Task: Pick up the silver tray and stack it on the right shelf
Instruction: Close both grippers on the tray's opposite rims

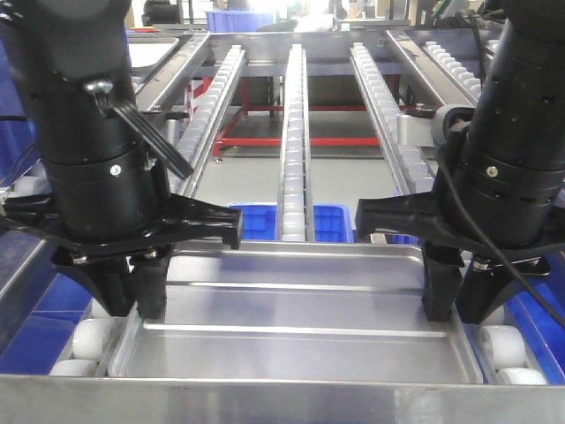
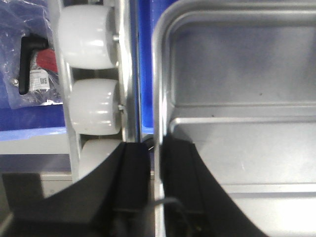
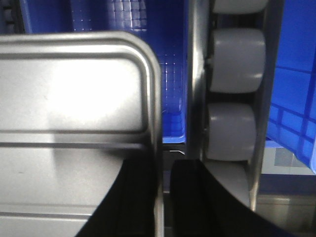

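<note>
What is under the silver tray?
Beside the silver tray, white rollers of the right shelf show, with a blue crate below. The tray covers the middle rail's near end, so whether it rests on rollers is hidden.

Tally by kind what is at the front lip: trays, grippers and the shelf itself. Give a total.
silver tray: 1
grippers: 2 (left gripper, right gripper)
right shelf: 1
Total: 4

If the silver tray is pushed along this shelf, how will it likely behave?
Probably stiff: the silver tray has a raised rim and two ribs. Likely slippery, being polished metal. It sits over white rollers, so a push may send it gliding.
</note>
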`<state>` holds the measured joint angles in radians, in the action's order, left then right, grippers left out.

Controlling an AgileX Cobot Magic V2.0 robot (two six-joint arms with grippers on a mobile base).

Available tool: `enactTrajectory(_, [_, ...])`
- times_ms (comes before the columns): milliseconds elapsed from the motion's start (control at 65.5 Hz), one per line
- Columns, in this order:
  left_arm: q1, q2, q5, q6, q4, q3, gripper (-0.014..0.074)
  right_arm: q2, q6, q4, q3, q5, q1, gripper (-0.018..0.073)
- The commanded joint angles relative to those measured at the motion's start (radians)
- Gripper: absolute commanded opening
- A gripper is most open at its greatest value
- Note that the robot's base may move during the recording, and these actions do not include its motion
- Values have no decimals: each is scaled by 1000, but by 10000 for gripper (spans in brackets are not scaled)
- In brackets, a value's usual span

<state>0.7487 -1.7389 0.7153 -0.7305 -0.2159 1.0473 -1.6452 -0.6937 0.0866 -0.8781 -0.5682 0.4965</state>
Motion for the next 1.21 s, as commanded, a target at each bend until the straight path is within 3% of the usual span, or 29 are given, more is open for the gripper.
enactTrajectory(0, [-2,41,-16,-2,-4,27,43,31,10,-2,-29,22,-6,251])
enactTrajectory(290, [-2,41,-16,-2,2,27,43,31,10,-2,-29,22,-6,239])
enactTrajectory(473, [-2,41,-16,-2,6,27,-10,31,10,-2,-29,21,-6,44])
enactTrajectory(565, [-2,41,-16,-2,6,27,-105,31,10,-2,-29,19,-6,53])
enactTrajectory(1191, [-2,55,17,-2,-15,66,-91,51,8,-6,-62,-29,-6,53])
